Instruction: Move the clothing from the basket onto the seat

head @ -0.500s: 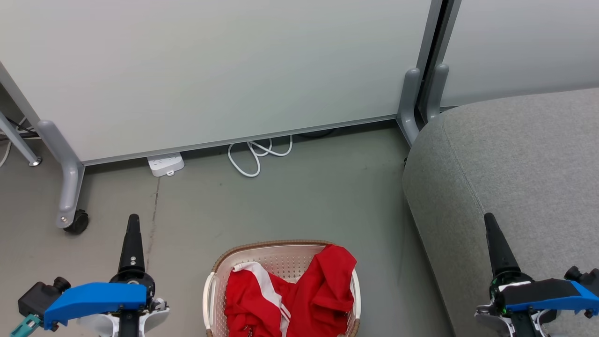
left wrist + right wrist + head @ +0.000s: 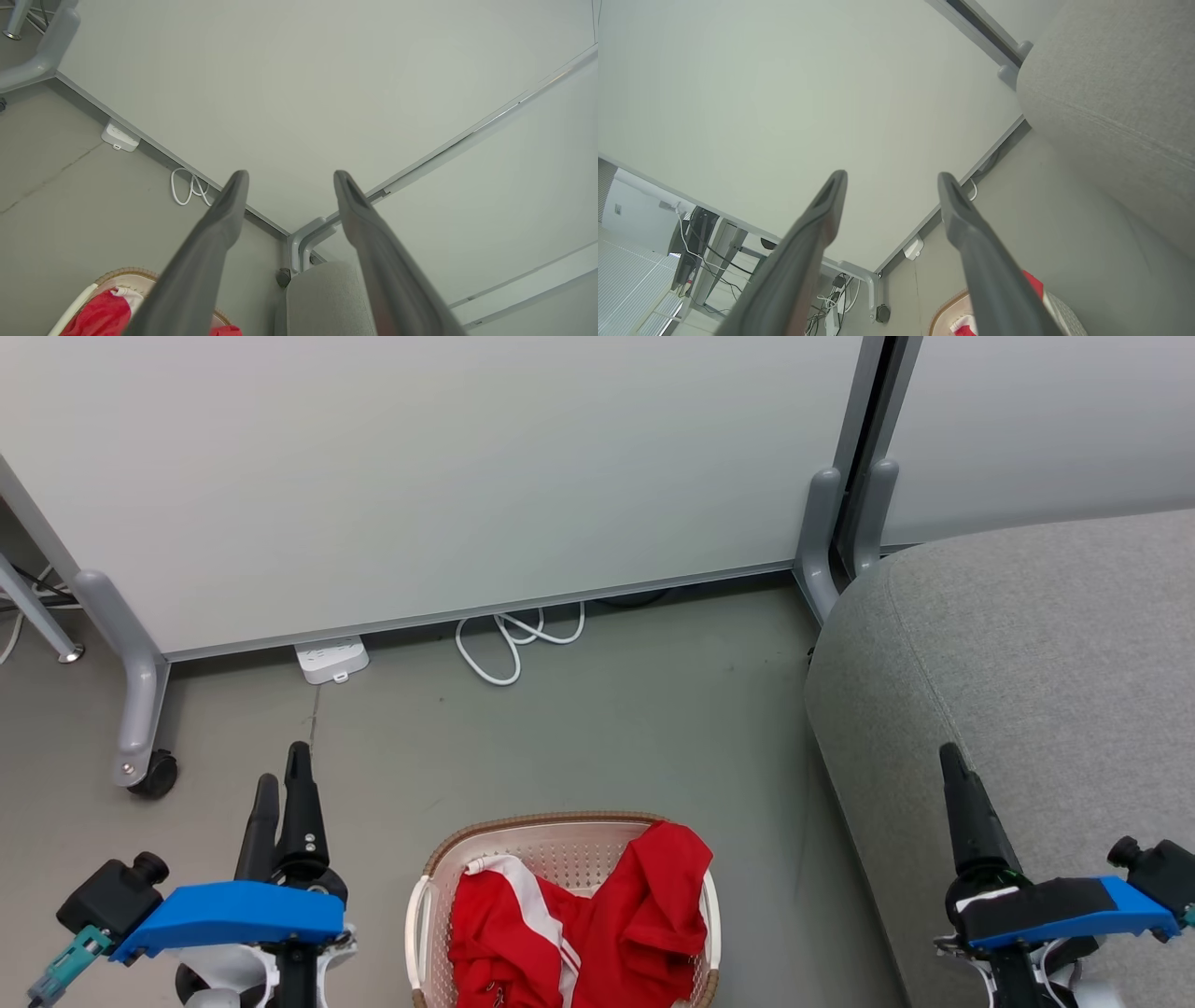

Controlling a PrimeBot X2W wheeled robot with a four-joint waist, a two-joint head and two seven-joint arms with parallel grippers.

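the task looked barely begun, if begun at all; the clothing (image 2: pixel 579 924) lay heaped in the basket (image 2: pixel 523 823), red folds with a white stripe showing, one fold riding up against the rim at the right; the part of the seat (image 2: pixel 1046 653) in view carried no garment, so by that showing every piece was yet to be lifted out and carried across.

the left gripper (image 2: pixel 283 763) hung with its two dark fingers spread wide and nothing between them; the right gripper (image 2: pixel 954 761) stood just as wide and just as bare, as the wrist views made plain.

the basket sat on the floor at the bottom middle of the head view, between the two grippers and apart from both; the left gripper was off to its left over bare floor, fingers pointing away toward the wall panel; the right gripper was off to its right, over the near edge of the seat; the clothing lay nearer the robot than either set of fingertips, touched by neither; the seat stood just beside the basket on its right.
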